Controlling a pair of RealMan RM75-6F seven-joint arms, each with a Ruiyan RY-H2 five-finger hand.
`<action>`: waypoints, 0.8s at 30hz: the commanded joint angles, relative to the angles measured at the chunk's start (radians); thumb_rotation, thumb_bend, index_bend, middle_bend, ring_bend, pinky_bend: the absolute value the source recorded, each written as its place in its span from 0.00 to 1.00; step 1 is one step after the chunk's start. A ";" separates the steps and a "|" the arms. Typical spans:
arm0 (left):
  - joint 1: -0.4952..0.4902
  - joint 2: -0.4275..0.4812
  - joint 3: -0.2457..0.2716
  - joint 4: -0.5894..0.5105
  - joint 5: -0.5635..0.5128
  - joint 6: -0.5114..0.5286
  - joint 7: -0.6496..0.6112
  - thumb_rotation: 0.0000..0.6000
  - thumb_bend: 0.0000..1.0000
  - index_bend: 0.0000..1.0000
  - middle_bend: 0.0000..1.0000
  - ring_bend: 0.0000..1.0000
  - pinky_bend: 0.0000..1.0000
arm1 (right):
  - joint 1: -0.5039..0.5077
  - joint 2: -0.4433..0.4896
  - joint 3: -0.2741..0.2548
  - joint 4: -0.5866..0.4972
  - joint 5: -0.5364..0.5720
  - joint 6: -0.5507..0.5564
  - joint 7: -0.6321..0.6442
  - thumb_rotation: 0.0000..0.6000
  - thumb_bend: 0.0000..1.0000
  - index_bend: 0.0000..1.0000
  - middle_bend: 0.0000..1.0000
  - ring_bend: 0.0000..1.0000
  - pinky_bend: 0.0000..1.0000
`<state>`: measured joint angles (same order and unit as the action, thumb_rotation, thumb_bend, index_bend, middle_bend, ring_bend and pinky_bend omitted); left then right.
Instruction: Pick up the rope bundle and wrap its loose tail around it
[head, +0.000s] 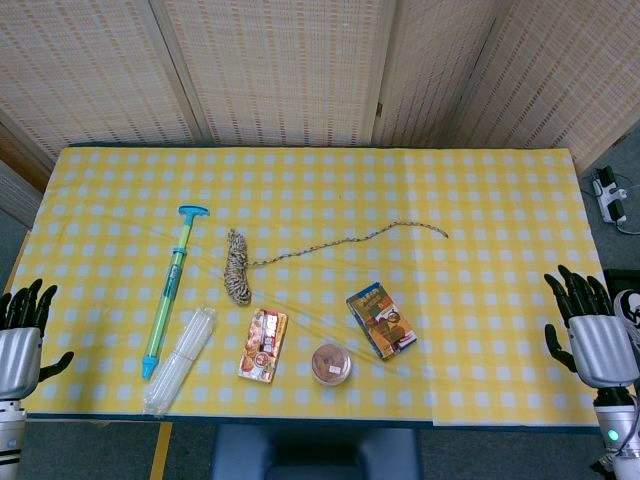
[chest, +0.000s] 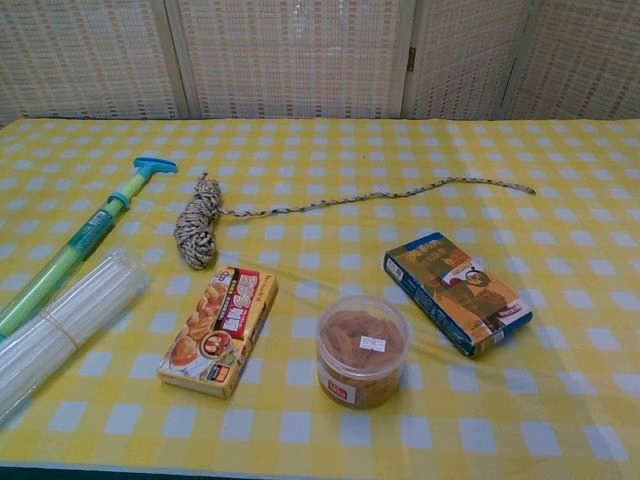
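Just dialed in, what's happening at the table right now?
Nothing is being handled yet. The left hand and right hand sit open at the table's near corners. The rope bundle lies untouched beside the water pump, its tail stretched out across the cloth to the right.

rope bundle (head: 237, 267): one, with one loose tail (head: 350, 241) trailing off it
green and blue hand pump (head: 169, 291): one
bundle of clear plastic straws (head: 180, 360): one
orange snack box (head: 263, 345): one
blue box (head: 381, 320): one
round clear tub (head: 331, 364) with brown contents: one
counter (head: 480, 330) under a yellow checked cloth: one
robot hands: two, left hand (head: 22, 340) and right hand (head: 592, 328)
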<state>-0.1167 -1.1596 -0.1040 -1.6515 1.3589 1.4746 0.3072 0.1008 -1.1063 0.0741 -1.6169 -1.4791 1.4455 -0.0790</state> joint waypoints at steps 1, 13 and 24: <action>-0.004 -0.003 -0.003 -0.003 -0.006 -0.005 0.004 1.00 0.19 0.04 0.03 0.00 0.00 | 0.000 -0.002 0.000 0.001 0.003 -0.002 0.003 1.00 0.56 0.00 0.00 0.05 0.00; -0.020 0.000 -0.010 -0.018 0.012 -0.005 0.000 1.00 0.19 0.07 0.05 0.01 0.00 | -0.020 0.000 -0.006 0.011 -0.010 0.032 0.029 1.00 0.56 0.00 0.00 0.04 0.00; -0.173 0.019 -0.080 -0.035 0.093 -0.108 -0.019 1.00 0.20 0.14 0.15 0.11 0.09 | -0.024 0.004 -0.005 0.018 -0.024 0.048 0.054 1.00 0.56 0.00 0.00 0.04 0.00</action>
<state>-0.2536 -1.1409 -0.1627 -1.6829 1.4356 1.3953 0.2925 0.0766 -1.1031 0.0691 -1.5989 -1.5027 1.4932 -0.0249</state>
